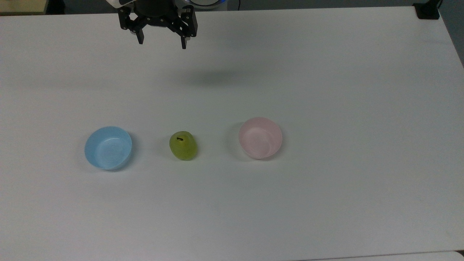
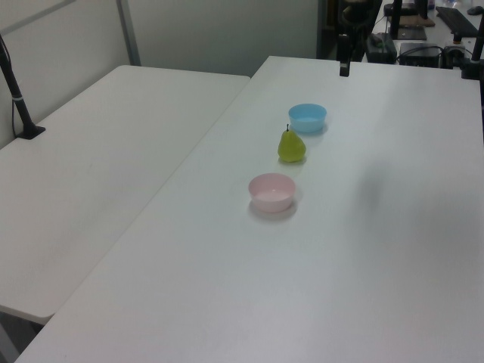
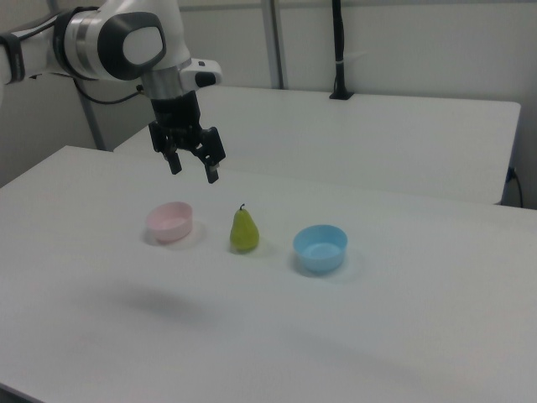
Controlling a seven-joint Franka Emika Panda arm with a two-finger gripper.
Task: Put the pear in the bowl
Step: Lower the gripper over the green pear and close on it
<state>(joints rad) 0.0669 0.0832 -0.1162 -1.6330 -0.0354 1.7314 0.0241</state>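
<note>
Pear [image 1: 183, 145] standing upright on the white surface [image 1: 326, 199], between two bowls, untouched.

In the top view, the pear is sitting in the nearer row, with the light blue bowl [image 1: 108, 147] on the top view's left and the pale pink bowl [image 1: 260, 137] on the top view's right, each well apart from it. Farther back, the gripper [image 1: 161, 41] is hanging high above the surface with its fingers [image 1: 140, 37] spread wide and grasping nothing; the pear is lying below and nearer the camera than the fingers, not between them. The smooth, rounded fruit is likely to tip or roll if one finger is touching it first during the descent, and it may be slipping out of a grip taken too high on its narrow neck. The two like-sized bowls are also inviting a drop into the blue one.
</note>
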